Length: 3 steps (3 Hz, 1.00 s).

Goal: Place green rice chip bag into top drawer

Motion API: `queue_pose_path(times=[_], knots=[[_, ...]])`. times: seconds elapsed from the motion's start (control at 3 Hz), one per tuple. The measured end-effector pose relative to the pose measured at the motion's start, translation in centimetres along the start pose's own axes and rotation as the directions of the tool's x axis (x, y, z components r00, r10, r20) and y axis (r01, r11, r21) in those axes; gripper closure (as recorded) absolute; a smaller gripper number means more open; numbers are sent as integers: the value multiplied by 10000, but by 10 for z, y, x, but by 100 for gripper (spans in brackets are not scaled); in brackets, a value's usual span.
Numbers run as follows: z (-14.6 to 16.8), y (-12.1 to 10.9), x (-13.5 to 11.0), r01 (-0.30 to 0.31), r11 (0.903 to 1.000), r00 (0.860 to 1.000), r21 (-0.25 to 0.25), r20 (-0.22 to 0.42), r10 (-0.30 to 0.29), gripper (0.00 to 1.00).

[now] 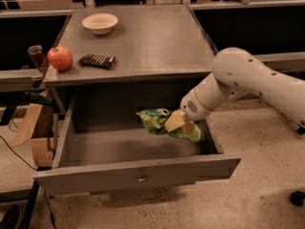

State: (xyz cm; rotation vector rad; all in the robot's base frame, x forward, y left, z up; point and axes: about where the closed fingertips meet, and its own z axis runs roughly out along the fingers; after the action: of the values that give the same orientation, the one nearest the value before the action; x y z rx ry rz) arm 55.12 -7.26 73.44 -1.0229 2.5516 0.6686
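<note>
The green rice chip bag (164, 121) is a crinkly bright green bag held in the air over the right part of the open top drawer (138, 173). My gripper (177, 122) is shut on the bag, with one tan finger (174, 121) across its front. The white arm reaches in from the right. The drawer is pulled out below the tabletop, with a flat grey front panel and a small metal pull at its centre. Its grey floor shows to the left of the bag.
On the grey tabletop (157, 37) stand a white bowl (100, 23), a red apple (60, 58) and a small dark striped snack bar (97, 60). Wooden pieces (33, 128) and cables lie on the floor at the left. Dark benches run behind.
</note>
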Motion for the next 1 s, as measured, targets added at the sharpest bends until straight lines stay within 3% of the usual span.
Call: queue_pose_path(times=[0.33, 1.0], knots=[[14, -9, 20, -480, 9982, 9971, -364, -608, 458, 100], [22, -15, 37, -894, 9936, 9896, -693, -1188, 807, 59]])
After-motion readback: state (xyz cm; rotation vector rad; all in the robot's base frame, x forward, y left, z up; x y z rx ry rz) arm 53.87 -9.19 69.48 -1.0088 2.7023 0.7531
